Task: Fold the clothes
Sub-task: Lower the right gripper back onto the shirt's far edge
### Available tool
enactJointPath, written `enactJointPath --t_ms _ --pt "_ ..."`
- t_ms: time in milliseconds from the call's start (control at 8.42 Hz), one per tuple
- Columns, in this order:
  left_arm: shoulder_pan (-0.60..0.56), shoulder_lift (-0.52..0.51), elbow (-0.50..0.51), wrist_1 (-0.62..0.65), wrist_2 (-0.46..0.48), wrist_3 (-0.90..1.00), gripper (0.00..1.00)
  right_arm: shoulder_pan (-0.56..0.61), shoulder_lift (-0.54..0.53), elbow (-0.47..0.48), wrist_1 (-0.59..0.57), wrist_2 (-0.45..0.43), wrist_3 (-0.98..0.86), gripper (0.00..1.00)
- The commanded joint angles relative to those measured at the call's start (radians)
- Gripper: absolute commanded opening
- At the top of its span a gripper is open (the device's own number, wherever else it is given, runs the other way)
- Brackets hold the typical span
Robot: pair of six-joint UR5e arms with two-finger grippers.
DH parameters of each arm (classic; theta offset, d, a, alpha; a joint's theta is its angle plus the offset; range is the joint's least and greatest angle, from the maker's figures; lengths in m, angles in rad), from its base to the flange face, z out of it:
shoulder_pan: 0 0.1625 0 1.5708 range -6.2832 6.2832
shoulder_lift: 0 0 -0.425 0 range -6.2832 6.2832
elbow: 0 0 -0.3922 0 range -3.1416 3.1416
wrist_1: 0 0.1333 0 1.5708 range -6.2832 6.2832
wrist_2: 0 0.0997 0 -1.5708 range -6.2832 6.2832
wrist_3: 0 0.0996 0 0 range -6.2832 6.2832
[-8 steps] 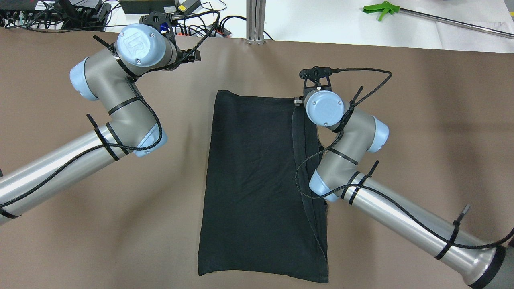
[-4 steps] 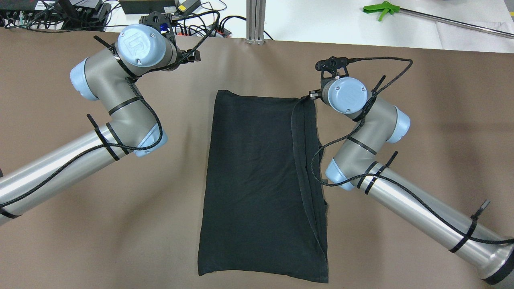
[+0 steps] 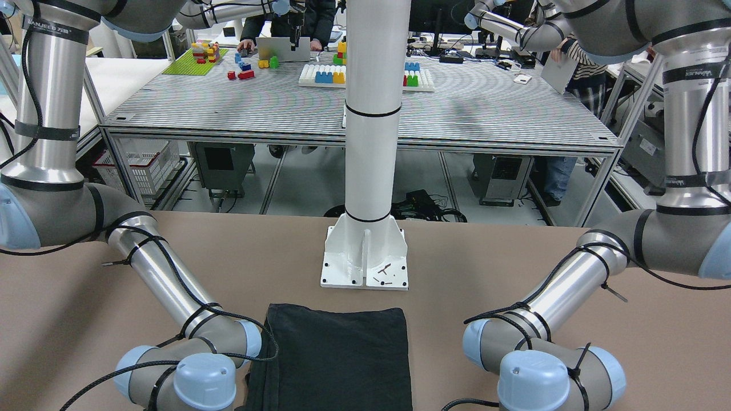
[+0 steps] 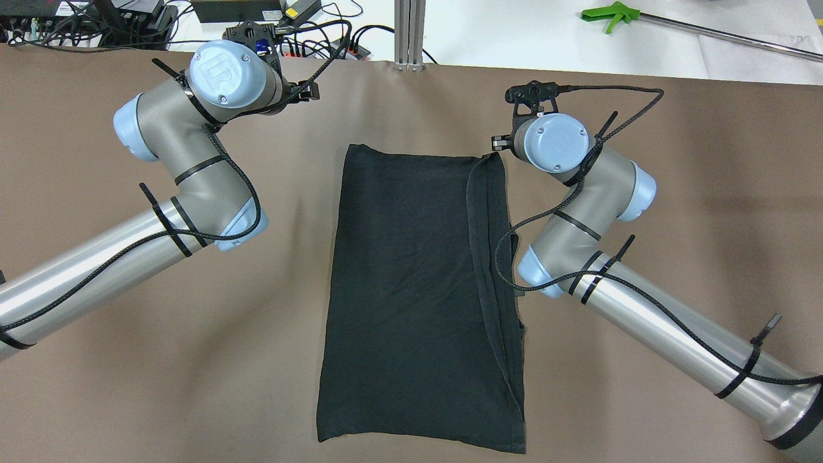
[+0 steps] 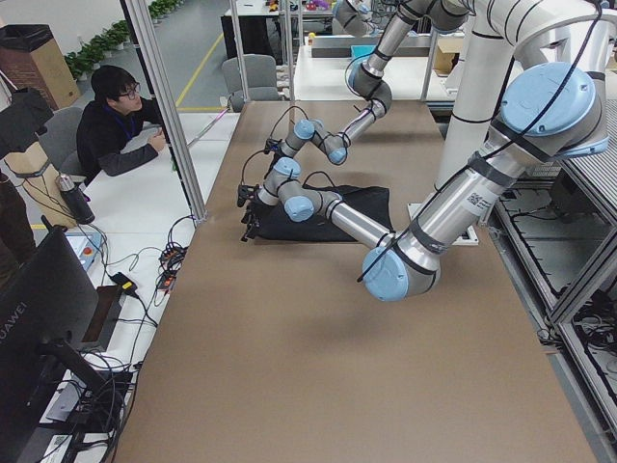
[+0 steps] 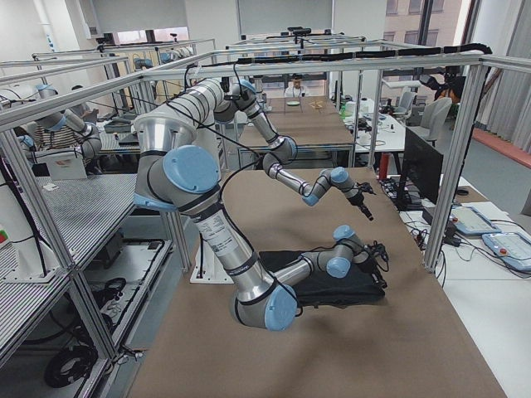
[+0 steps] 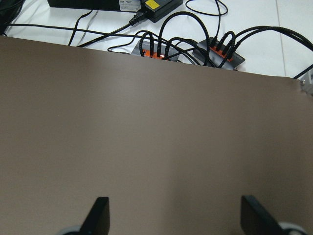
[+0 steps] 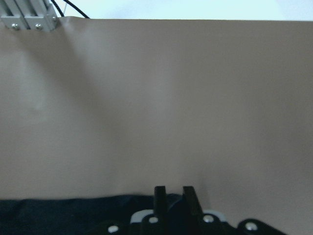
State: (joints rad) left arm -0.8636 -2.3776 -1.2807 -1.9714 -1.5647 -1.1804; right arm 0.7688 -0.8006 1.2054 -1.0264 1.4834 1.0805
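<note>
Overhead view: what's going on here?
Two arms are folding a black garment that lies flat on the brown table, its right edge already folded in. The right pincer is just opening above the garment's far right corner. The left pincer hangs open near the table's far edge, away from the garment.

We count one black garment (image 4: 411, 289) on one tabletop (image 4: 193, 386), two tools, left tool (image 7: 174, 200) and right tool (image 8: 173, 191), one white pillar (image 3: 371, 114), one green grabber (image 4: 611, 16).
</note>
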Motion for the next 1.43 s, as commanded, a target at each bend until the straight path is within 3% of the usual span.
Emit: enactJointPath --t_ms 0,238,950,1069,1307 --pt "0.0 0.0 0.001 -0.001 0.0 0.001 0.95 -0.063 0.027 -0.001 -0.014 -0.008 0.105 0.39" --pt "0.0 0.0 0.001 -0.001 0.0 0.001 0.94 -0.092 0.027 -0.004 -0.046 -0.06 0.111 0.35" --pt "0.003 -0.005 0.004 -0.001 0.0 0.001 0.95 -0.117 0.024 -0.029 -0.057 -0.08 0.111 0.35" --pt "0.003 -0.005 0.004 -0.001 0.0 0.001 0.95 -0.117 0.024 -0.027 -0.057 -0.08 0.11 0.04" --pt "0.002 -0.015 0.009 -0.001 0.0 0.001 0.94 -0.114 0.024 -0.02 -0.055 -0.078 0.096 0.0"
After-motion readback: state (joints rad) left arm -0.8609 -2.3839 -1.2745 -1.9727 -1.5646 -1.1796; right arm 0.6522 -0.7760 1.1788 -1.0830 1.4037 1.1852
